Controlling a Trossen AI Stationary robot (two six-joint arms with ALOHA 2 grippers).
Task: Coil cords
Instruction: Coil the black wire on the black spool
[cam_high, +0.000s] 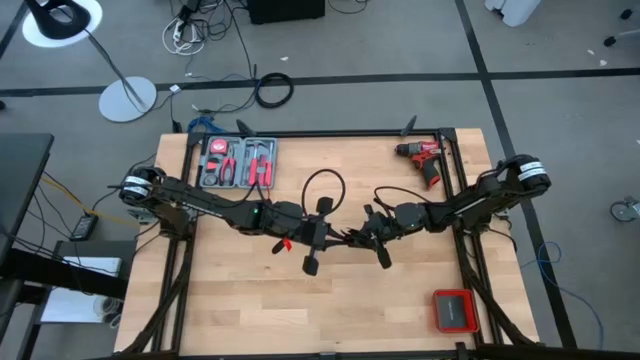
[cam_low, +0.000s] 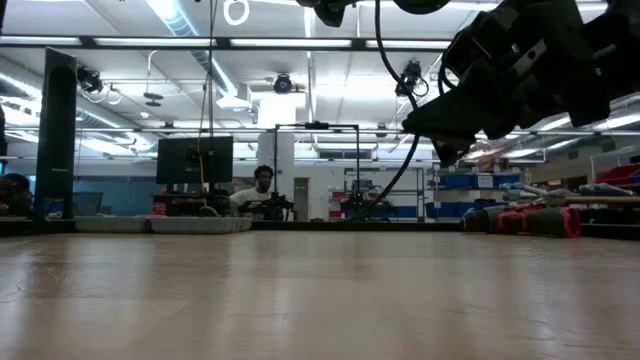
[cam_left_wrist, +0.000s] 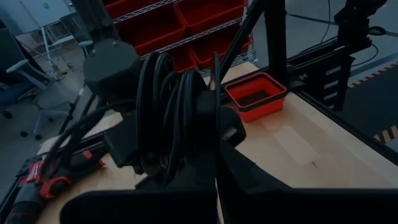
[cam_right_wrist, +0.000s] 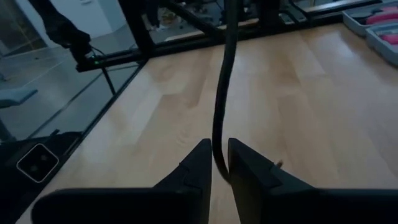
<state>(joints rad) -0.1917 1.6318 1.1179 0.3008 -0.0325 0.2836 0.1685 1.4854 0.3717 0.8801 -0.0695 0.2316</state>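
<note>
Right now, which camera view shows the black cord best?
The left wrist view: the cord fills it, wound in several loops. The high view shows thin arcs between both grippers. The right wrist view shows one strand between the fingers; the low view shows hanging pieces.

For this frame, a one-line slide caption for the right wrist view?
Right gripper fingers sit partly open around a thin black cord rising above the wooden table.

You're in a robotics lab/workshop w/ an open-plan floor. Pale wooden worktable (cam_high: 330, 300) in a black metal frame (cam_high: 330, 133), grey floor w/ black tape lines (cam_high: 480, 50) & loose cables. Beyond it: long ceiling strip lights (cam_low: 170, 12), dark monitor (cam_low: 195, 160), red plastic storage bins on shelving (cam_left_wrist: 186, 18), blue bins (cam_low: 480, 182), a seated person (cam_low: 262, 190) at a bench. Red-and-black hand tool set (cam_high: 237, 163) on the table.
</note>
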